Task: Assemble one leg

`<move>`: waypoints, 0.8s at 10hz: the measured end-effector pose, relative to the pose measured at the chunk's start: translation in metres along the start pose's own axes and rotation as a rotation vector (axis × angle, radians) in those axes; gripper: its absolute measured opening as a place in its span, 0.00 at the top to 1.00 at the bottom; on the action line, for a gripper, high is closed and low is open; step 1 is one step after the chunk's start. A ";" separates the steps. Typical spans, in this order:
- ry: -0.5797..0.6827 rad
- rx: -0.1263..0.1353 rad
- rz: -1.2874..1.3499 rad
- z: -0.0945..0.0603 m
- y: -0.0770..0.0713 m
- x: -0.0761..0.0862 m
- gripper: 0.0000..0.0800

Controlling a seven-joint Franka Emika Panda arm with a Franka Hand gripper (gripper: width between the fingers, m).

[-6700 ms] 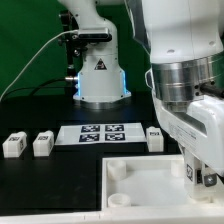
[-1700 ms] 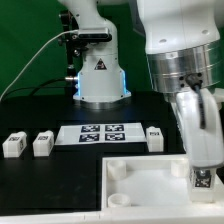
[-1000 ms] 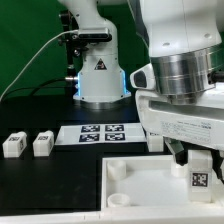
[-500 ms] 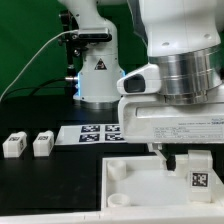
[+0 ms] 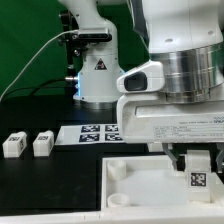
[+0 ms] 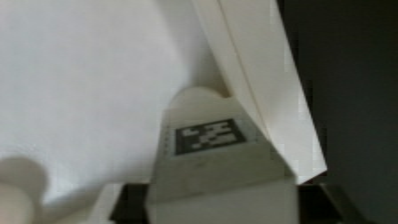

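Exterior view shows the big arm filling the upper right, its end effector down over the white panel at about four o'clock in the picture. Between the fingers sits a leg, a stubby white post with its black-and-white tag facing the camera; the fingers are still closing on it from either side, and it stands upright above the panel's surface near the right edge of the picture, though I cannot tell whether its base touches the panel. The panel lies flat on the dark worktop, with a round corner socket at its far-left corner and another below it. Over at nine o'clock, two more legs sit side by side on the worktop, well apart from the panel. The marker board lies between them and the arm, just behind the panel. From the wrist view, the tagged leg is seen close up against the white panel, whose raised edge runs beside it.
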State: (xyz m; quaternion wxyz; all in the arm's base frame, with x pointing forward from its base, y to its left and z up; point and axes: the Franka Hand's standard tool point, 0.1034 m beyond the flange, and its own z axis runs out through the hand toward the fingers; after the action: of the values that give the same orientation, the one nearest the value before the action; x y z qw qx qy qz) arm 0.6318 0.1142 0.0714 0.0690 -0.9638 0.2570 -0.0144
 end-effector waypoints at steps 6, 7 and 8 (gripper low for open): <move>-0.051 -0.047 0.951 0.001 0.001 0.004 0.63; -0.070 -0.035 1.139 0.001 0.003 0.005 0.63; -0.097 -0.018 1.289 0.001 0.005 0.005 0.63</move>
State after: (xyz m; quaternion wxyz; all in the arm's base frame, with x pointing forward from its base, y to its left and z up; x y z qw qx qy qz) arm 0.6336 0.1080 0.0702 0.0672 -0.6165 0.7808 0.0759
